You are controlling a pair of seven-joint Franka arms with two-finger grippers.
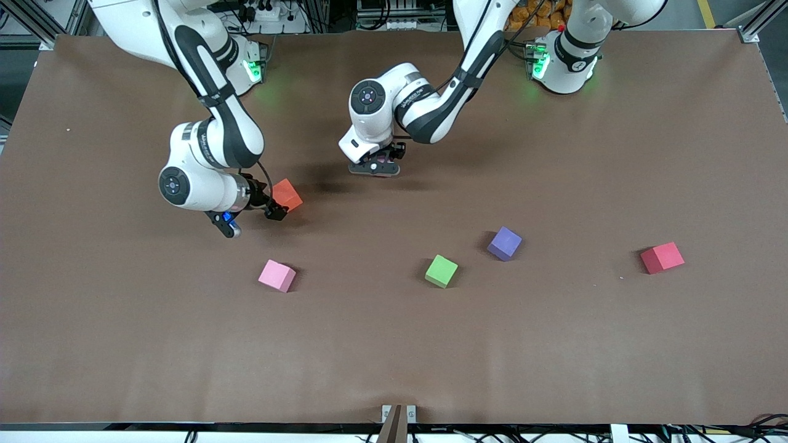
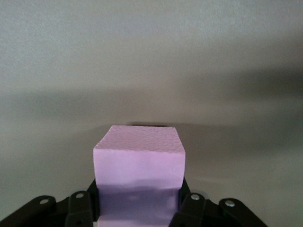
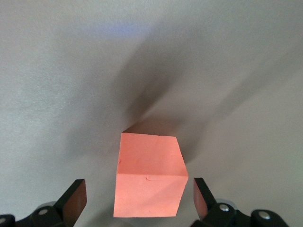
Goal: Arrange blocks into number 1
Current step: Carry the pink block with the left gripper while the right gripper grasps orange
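My left gripper is shut on a pink block and holds it low over bare table, midway between the two arms. An orange block lies on the table toward the right arm's end. My right gripper stands open above it, with the fingers not yet around the block. Nearer the front camera lie another pink block, a green block, a purple block and a red block.
The brown table stretches wide toward the front camera past the row of loose blocks. A small metal bracket sits at the middle of the table's nearest edge.
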